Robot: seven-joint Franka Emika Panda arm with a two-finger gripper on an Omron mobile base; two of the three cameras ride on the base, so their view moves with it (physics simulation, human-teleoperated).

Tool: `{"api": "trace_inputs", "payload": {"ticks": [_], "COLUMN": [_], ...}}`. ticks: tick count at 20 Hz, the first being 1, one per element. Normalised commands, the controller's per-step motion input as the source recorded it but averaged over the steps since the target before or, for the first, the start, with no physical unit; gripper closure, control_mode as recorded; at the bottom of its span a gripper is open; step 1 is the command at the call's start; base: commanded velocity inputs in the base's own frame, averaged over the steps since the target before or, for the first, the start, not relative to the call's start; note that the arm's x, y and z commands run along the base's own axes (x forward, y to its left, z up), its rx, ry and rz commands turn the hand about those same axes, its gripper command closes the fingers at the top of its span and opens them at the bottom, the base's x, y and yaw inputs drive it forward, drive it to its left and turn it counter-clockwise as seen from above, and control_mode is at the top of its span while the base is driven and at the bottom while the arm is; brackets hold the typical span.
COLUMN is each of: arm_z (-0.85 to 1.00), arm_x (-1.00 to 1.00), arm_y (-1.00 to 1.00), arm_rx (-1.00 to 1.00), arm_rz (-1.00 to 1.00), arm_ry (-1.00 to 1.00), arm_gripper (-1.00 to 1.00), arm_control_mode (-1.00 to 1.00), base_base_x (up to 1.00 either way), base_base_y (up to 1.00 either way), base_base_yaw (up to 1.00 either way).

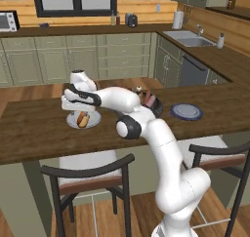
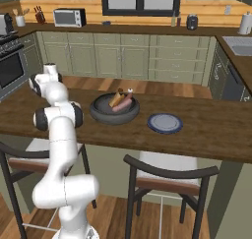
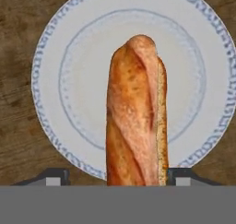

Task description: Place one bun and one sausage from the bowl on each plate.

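In the hand view a golden-brown bun (image 3: 126, 126) lies on the pale grey-white plate (image 3: 73, 80), with a pinkish sausage (image 3: 146, 80) pressed along its top. My gripper (image 3: 119, 177) hangs straight above them, open, its fingertips (image 3: 55, 177) standing wide on either side of the bun. From the left base view the gripper (image 1: 74, 108) hovers just over that plate (image 1: 93, 122) on the wooden counter. The dark bowl (image 2: 106, 116) sits mid-counter with another bun (image 2: 116, 99) and sausage (image 2: 125, 102) in it. To the bowl's right lies the blue-grey plate (image 2: 165, 123), bare.
Two dark-framed stools (image 1: 88, 175) (image 2: 170, 171) stand against the counter's near edge. My arm's elbow (image 1: 128, 126) reaches over the counter and partly covers the bowl (image 1: 158, 108). A sink (image 1: 191, 39) and cabinets lie beyond.
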Motion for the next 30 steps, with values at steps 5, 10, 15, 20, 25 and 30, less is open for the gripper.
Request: {"api": "trace_inputs", "payload": {"ticks": [5, 10, 15, 20, 25, 30], "arm_z": [0.24, 0.33, 0.08, 0.04, 0.07, 0.0], "arm_x": [-0.82, -0.7, -0.11, 0.0, 0.09, 0.43], "arm_y": [-0.82, -1.0, -1.0, -1.0, -1.0, -0.86], "arm_rx": [0.04, 0.02, 0.0, 0.0, 0.0, -0.01], "arm_rz": [-0.05, -0.07, -0.15, -0.15, -0.19, -0.22], "arm_ry": [-0.13, -0.14, -0.01, 0.0, 0.0, 0.0], "arm_gripper": [-1.0, -1.0, -1.0, -1.0, -1.0, -1.0], "arm_control_mode": [-1.0, -1.0, -1.0, -1.0, -1.0, -1.0], "base_base_x": [0.0, 0.0, 0.0, 0.0, 0.0, 0.0], "base_base_y": [0.0, 0.0, 0.0, 0.0, 0.0, 0.0], "base_base_yaw": [0.0, 0.0, 0.0, 0.0, 0.0, 0.0]}}
